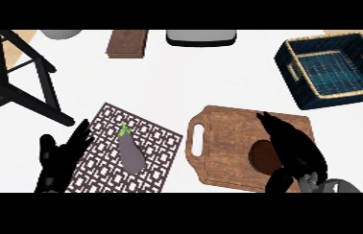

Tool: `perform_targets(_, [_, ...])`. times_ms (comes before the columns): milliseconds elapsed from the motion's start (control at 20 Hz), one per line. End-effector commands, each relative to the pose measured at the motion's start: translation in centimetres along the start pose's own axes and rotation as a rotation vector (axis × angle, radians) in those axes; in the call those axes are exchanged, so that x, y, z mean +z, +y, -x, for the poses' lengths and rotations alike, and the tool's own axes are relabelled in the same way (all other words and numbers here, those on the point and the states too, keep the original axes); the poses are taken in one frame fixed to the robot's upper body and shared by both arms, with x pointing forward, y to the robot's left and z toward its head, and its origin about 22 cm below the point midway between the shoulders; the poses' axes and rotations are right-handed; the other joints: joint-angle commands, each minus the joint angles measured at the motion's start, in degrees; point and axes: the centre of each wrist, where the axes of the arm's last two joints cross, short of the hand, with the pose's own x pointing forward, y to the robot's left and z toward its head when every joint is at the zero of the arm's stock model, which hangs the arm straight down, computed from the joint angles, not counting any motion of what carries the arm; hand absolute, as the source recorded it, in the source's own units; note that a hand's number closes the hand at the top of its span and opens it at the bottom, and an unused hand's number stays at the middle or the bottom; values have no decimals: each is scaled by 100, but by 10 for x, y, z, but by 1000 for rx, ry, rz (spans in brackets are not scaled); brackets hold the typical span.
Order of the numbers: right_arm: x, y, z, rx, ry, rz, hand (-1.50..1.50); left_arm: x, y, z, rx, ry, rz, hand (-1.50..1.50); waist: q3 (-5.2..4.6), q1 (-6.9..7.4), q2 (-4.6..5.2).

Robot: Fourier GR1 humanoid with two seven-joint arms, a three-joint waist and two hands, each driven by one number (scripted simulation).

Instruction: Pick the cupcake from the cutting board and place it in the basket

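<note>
item: right black hand (294, 149), lying over the brown wooden cutting board with a handle slot (223, 146), fingers still open beside the brown round cupcake (264, 157), which sits on the board's right half and shows only at the hand's left edge. i judge the step in hand to be the grasp; to do it well i would settle the fingers fully round the cupcake before lifting, raise it straight up off the board, then carry it up and right to the dark blue woven basket with a tan rim (327, 72), well apart at the bench's far right.

item: left black hand (60, 158), fingers straight and apart, resting at the lower left edge beside the brown lattice-patterned placemat (152, 142) (a purple eggplant with a green stem (129, 151) lies on it).

item: white bench (212, 79), with a dark wooden box (127, 42) and a grey-and-black appliance (201, 36) along the far edge; a black stool frame (28, 84) at left.
</note>
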Motion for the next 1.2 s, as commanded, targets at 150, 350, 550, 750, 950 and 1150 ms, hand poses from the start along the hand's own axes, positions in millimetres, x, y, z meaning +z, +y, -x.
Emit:
perform_targets(150, [-13,20,-3,-4,34,-15,-150,1,-14,22,17,100,7,0,-59,-12,46])
perform_targets(350, [-26,26,-4,6,13,-36,-150,2,10,10,11,86,0,0,-59,4,45])
perform_targets(550, [-18,42,14,-9,7,-27,-150,11,-6,22,13,104,-9,0,-58,-19,38])
perform_targets(750, [-14,28,18,-4,7,-1,-150,-4,7,30,14,108,-6,0,-62,-45,43])
perform_targets(950, [-23,33,6,91,-43,26,150,-3,-8,29,0,88,3,0,-61,-16,46])
perform_targets(1150, [-27,37,31,153,-50,50,150,12,4,44,12,94,-12,0,-59,-1,44])
